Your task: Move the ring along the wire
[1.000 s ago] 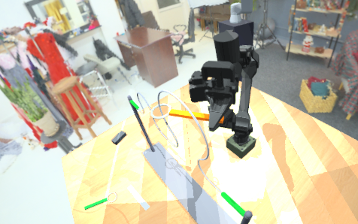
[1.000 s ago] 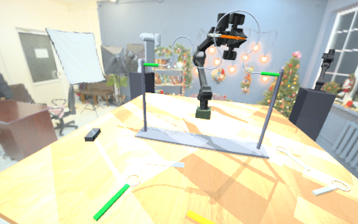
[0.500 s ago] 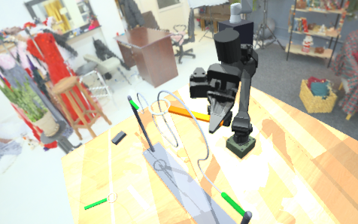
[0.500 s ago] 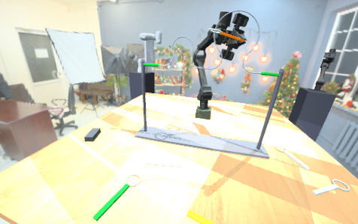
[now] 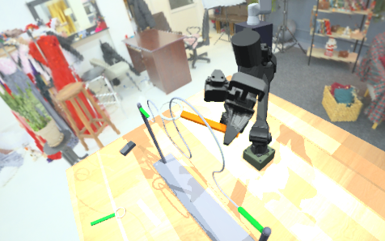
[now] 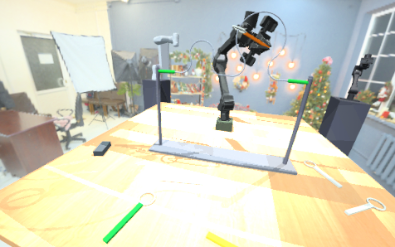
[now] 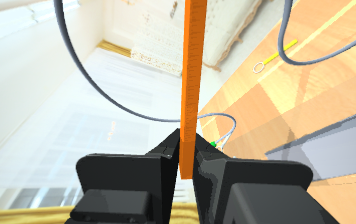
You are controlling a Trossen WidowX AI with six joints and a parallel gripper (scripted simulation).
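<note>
The wire stand has two posts on a grey base [image 6: 224, 157]. There is a green part by the left post [image 6: 167, 71] and another by the right post [image 6: 298, 81]. The thin grey wire [image 5: 202, 125] runs between them in several loops. My gripper [image 5: 230, 130] is shut on the near end of the orange handle [image 5: 202, 122] and holds it high above the base, among the loops. It also shows in the exterior view [image 6: 257, 41]. The ring [image 5: 167, 118] is at the handle's far end, between the two green parts. I cannot tell if it touches the grey wire. In the wrist view the handle [image 7: 192, 75] rises from the shut fingers.
A black block [image 6: 102, 147] lies left of the stand. Spare ring tools lie on the table: a green one [image 6: 124, 221], a yellow one [image 6: 220, 239] and two white ones [image 6: 324, 173] [image 6: 369, 205]. My arm's base [image 5: 259, 155] stands behind the stand.
</note>
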